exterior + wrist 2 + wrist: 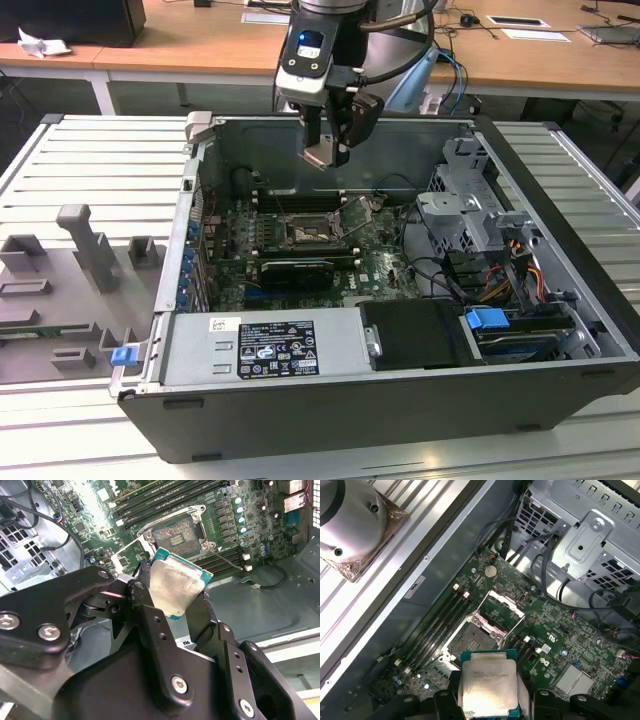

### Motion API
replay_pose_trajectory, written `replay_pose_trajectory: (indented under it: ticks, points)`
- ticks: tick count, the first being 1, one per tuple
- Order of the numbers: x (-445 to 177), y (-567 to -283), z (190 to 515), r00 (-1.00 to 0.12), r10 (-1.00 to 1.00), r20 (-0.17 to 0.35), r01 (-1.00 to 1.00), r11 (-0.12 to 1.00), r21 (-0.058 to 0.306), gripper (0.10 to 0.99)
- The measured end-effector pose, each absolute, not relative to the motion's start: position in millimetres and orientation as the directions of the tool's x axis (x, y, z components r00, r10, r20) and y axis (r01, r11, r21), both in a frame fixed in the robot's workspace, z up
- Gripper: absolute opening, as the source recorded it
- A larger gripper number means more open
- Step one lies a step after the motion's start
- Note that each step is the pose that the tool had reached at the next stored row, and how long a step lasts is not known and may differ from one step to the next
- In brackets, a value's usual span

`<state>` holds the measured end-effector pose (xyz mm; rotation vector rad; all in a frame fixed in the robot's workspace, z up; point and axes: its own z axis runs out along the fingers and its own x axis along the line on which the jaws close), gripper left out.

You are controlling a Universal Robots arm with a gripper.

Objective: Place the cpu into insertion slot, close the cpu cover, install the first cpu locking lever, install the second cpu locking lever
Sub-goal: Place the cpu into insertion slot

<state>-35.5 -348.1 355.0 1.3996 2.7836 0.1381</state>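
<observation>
Cpu (177, 587), square, dull silvery top, teal rim, is pinched by the gripper (175, 602).

Wooden desks (200, 45) behind (papers (536, 35) on top); ribbed grey table (60, 160).

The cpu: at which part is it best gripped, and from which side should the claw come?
Probably by two opposite edges of the cpu, the claw coming from above its metal top, as both wrist views show it held. It is a flat square, so an edge grip leaves the underside free for the open insertion slot.
</observation>
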Motion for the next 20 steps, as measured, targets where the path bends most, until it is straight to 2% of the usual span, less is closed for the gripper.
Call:
replay_pose_trajectory:
  ticks: [20]
  points:
    - [-36.1,-348.1,351.0,-0.455,0.89,0.019,0.888,0.451,0.089,0.529]
